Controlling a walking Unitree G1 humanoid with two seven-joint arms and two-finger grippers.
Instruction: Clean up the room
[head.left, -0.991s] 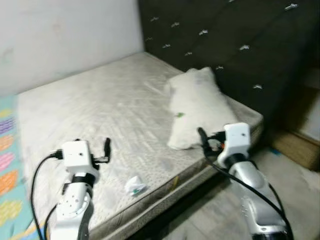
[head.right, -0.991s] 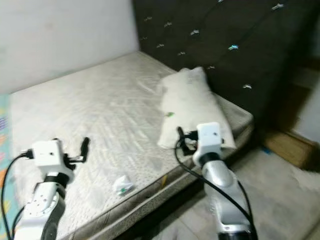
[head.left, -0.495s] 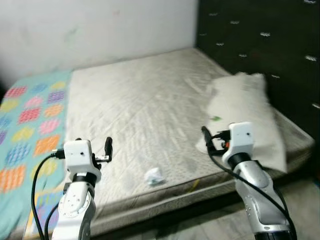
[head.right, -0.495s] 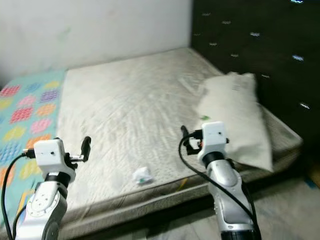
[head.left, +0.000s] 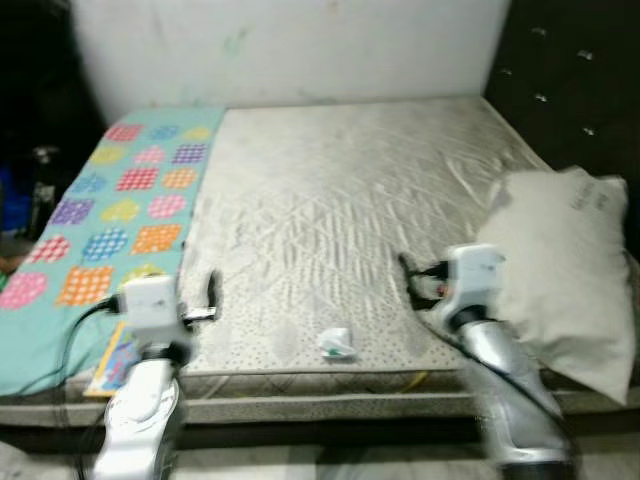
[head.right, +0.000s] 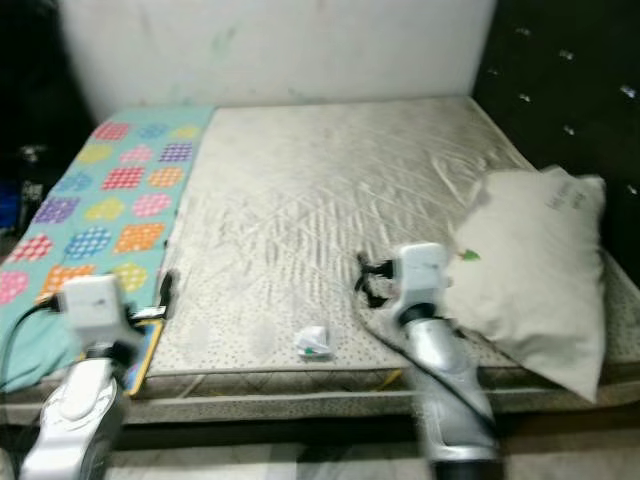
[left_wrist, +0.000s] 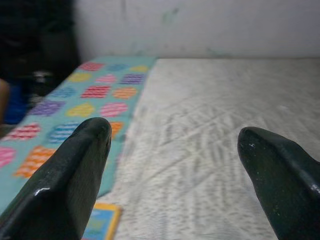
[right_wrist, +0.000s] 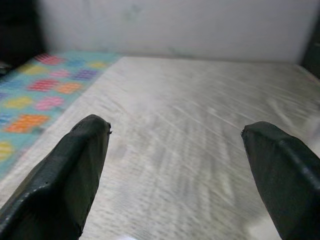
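Note:
A small crumpled white wrapper with green on it (head.left: 337, 343) lies on the bare quilted mattress (head.left: 350, 200) near its front edge. It sits between my two arms. My left gripper (head.left: 212, 292) is raised over the mattress's front left corner, open with nothing between its fingers (left_wrist: 75, 175). To the right of the wrapper my right gripper (head.left: 408, 277) hovers just left of a white pillow (head.left: 570, 275). It is open too, with its fingers (right_wrist: 70, 175) spread wide over the bare mattress.
A teal blanket with coloured patches (head.left: 120, 200) covers the bed's left part. A flat blue and yellow thing (head.left: 115, 362) lies at the front left edge. The dark tufted headboard (head.left: 580, 70) stands at the right, a white wall (head.left: 300, 40) behind. The left is dark.
The camera has swung to the left: the pillow and headboard slid to the right and the patterned blanket came into view. Both arms keep the same raised pose.

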